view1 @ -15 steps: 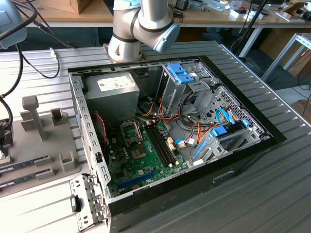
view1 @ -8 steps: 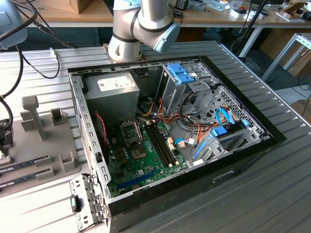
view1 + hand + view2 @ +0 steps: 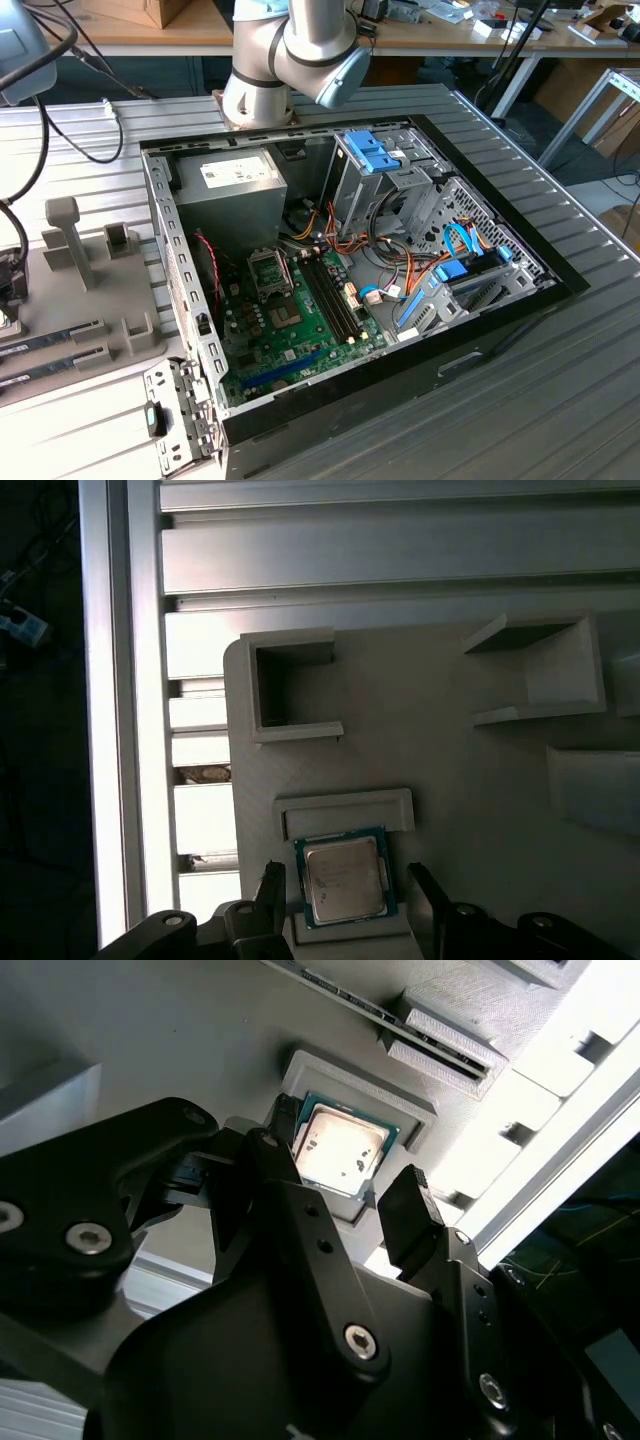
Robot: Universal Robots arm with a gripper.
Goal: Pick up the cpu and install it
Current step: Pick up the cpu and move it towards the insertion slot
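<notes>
A ribbed grey metal tabletop [image 3: 560, 400] lies before cluttered wooden workbenches [image 3: 130, 35] at the back.

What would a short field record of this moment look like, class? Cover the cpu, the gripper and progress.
cpu: lying flat in a recess of the grey holder
gripper: open, a finger on each side of the cpu
motherboard: inside the open computer case
progress: cpu not yet lifted
</notes>
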